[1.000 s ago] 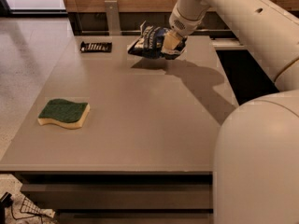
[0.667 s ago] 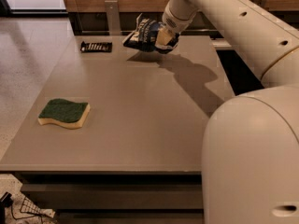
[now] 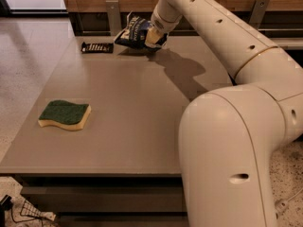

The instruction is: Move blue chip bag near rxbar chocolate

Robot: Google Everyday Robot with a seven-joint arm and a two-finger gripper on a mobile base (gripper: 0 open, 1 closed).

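Since the earlier frame the arm (image 3: 222, 37) has swung further left across the back of the table (image 3: 142, 122), and the bag (image 3: 134, 30) has travelled with it, now closer to the bar (image 3: 97, 47) than it was. We see the gripper (image 3: 152, 36) at the far edge of the table, closed on the right end of the bag, which hangs crumpled and tilted just clear of the surface; the dark shadow under and to the right of it suggests it is not resting on the table. The bar lies flat at the far left corner, a short way left of the bag and a little nearer to us, not touching it. The sponge (image 3: 65, 115) sits well apart on the near left side and plays no part. We judge that we are in the carrying step: the grasp is made, the lift is done, and the transfer is most of the way along. The next move calls for a small further shift to the left and then a gentle lowering, so that the bag settles beside the bar without landing on it or nudging it off the edge. After that we need to open the gripper and draw back upward, taking care that the loose foil does not cling to the gripper and drag the bag away again.
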